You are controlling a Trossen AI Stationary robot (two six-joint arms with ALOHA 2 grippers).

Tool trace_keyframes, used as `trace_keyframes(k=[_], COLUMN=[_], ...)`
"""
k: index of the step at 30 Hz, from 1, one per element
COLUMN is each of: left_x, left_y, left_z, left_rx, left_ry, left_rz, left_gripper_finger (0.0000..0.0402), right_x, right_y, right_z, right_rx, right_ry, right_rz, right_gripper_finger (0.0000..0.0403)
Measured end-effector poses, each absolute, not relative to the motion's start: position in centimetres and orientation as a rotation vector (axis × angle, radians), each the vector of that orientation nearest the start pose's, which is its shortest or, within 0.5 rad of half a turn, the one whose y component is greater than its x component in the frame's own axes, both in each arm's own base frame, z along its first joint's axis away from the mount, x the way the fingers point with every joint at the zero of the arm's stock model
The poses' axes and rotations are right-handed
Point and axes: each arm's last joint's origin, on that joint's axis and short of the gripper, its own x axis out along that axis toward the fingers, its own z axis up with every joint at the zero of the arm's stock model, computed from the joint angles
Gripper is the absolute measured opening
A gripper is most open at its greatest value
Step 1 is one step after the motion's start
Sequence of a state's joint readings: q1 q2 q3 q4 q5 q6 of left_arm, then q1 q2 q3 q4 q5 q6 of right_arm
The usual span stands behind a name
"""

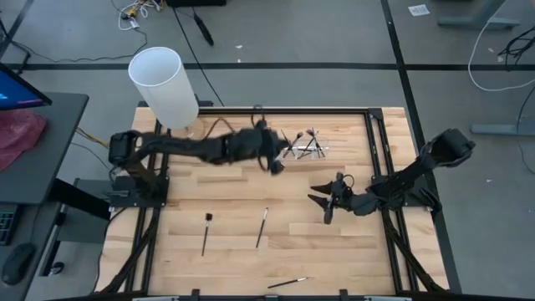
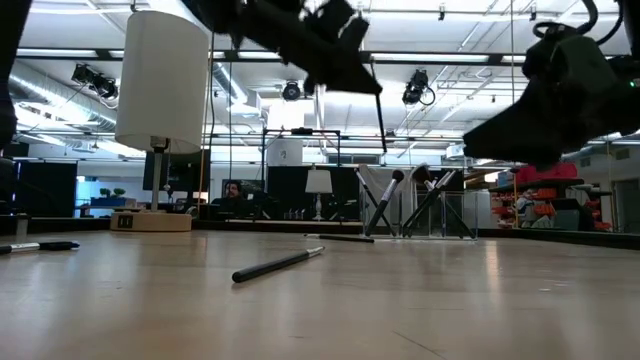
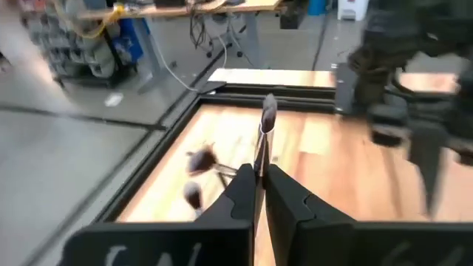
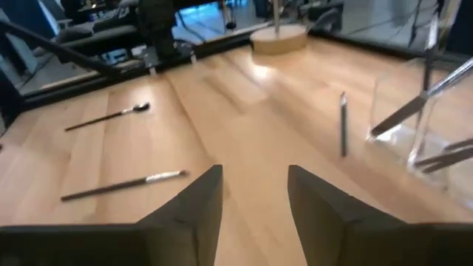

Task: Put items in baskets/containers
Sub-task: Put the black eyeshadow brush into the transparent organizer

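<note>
A pale wooden worktop [image 1: 234,251] in a black frame carried everything. At its far left corner a tall white cylinder [image 1: 165,86] was stood on a round wooden base [image 2: 152,221].

The left arm was stretched from the left side across the far half of the worktop, and the left gripper [image 1: 274,159] was raised above the surface just beside the clear holder [image 1: 306,147]. In its wrist view its fingers [image 3: 240,196] were seen clenched on a brush with a dark handle [image 3: 262,140], held upright with the dark bristles uppermost — the low view showed its thin handle hanging below the gripper, clear of the worktop.

The right arm was reached in from the right edge, and the right gripper [image 1: 328,203] was poised near the middle right of the worktop, on the near side of the holder. Its fingers [image 4: 194,205] were spread apart with nothing between them.

The holder, almost transparent, was set on the far half of the worktop, right of centre. Several brushes [image 2: 385,200] were leaned inside it at crossing angles, bristles up.

Loose brushes were left lying on the worktop — one with a dark head [image 1: 206,232] toward the near left, a slimmer one [image 1: 262,226] just to its right, and a third [image 1: 288,283] close to the near edge. A further one [image 4: 342,122] lay flat just beside the holder, as shown in the right wrist view.
</note>
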State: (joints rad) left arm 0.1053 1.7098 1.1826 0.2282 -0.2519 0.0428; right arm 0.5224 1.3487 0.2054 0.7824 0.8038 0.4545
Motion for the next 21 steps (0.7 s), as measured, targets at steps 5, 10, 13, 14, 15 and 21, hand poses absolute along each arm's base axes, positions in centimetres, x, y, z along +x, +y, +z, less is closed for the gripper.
trace_keyframes(k=[5, 10, 13, 14, 15, 21], left_x=[39.3, 39.6, 39.6, 39.6, 39.5, 39.6], left_y=[9.3, 11.2, 11.5, 11.6, 11.6, 11.7], left_z=[24.0, 22.7, 21.8, 21.7, 21.5, 20.7], left_rx=[0.006, -0.08, -0.127, -0.129, -0.131, -0.125], left_ry=[0.372, 0.385, 0.418, 0.425, 0.438, 0.468], left_rz=[0.408, 0.363, 0.321, 0.32, 0.322, 0.335], left_gripper_finger=[0.0013, 0.0015, 0.0015, 0.0016, 0.0016, 0.0017], right_x=[18.6, 18.6, 18.6, 18.7, 18.7, 18.7], right_y=[8.3, 8.3, 8.3, 8.4, 8.4, 8.4], right_z=[12.8, 12.8, 12.8, 12.8, 12.9, 13.0], right_rx=[0.227, 0.228, 0.229, 0.23, 0.234, 0.236], right_ry=[0.23, 0.228, 0.226, 0.223, 0.218, 0.212], right_rz=[-0.33, -0.33, -0.33, -0.329, -0.328, -0.327], right_gripper_finger=[0.0157, 0.0157, 0.0157, 0.0157, 0.0157, 0.0157])
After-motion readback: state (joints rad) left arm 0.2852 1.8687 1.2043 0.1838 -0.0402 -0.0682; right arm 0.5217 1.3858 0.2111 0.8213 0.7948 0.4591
